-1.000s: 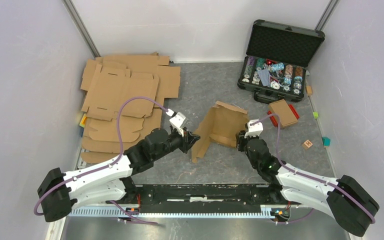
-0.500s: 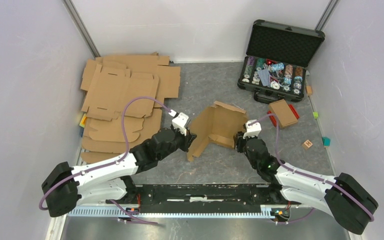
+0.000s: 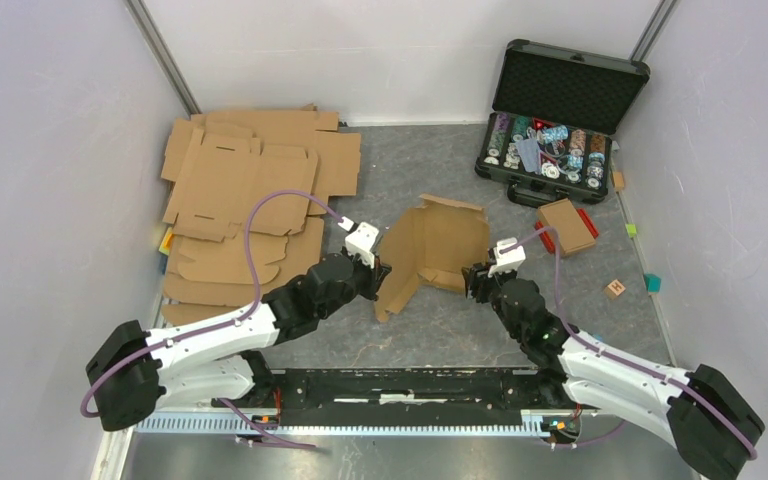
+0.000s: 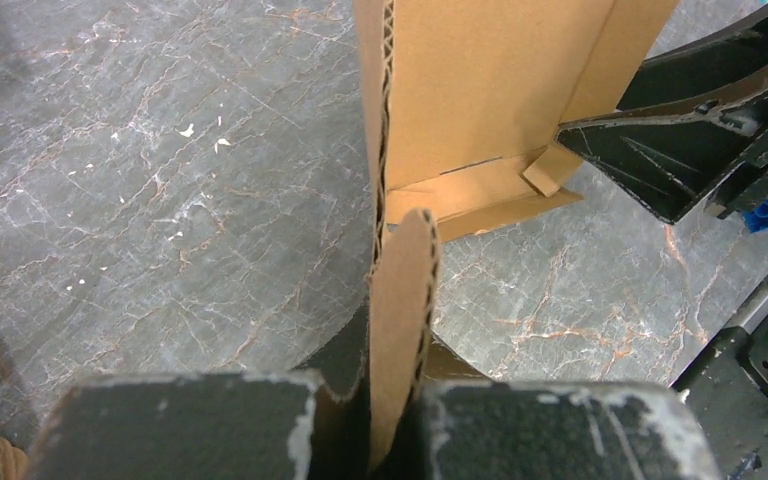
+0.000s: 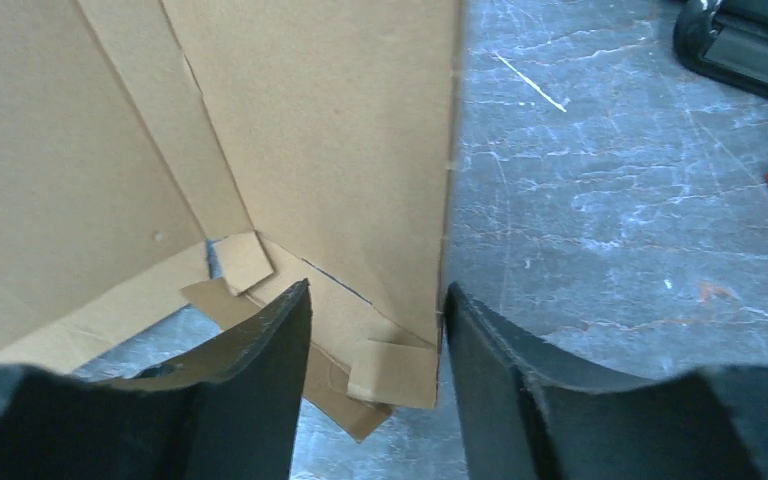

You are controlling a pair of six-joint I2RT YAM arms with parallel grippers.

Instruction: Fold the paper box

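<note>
Probably a lab: white enclosure walls.

Plain brown on the paper box, wavy fluting along its cut edge, same brown on the flat blanks. Dark grey with pale and rusty veins across the counter. Black on the case, many-coloured chips inside, purple on the cables

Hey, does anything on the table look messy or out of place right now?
The paper box stands half folded and lopsided, small tabs bent at its lower corner. The flat cardboard blanks at the far left lie fanned out, not squared. Beside the open black case, a small cardboard box sits crooked across a red object.
</note>
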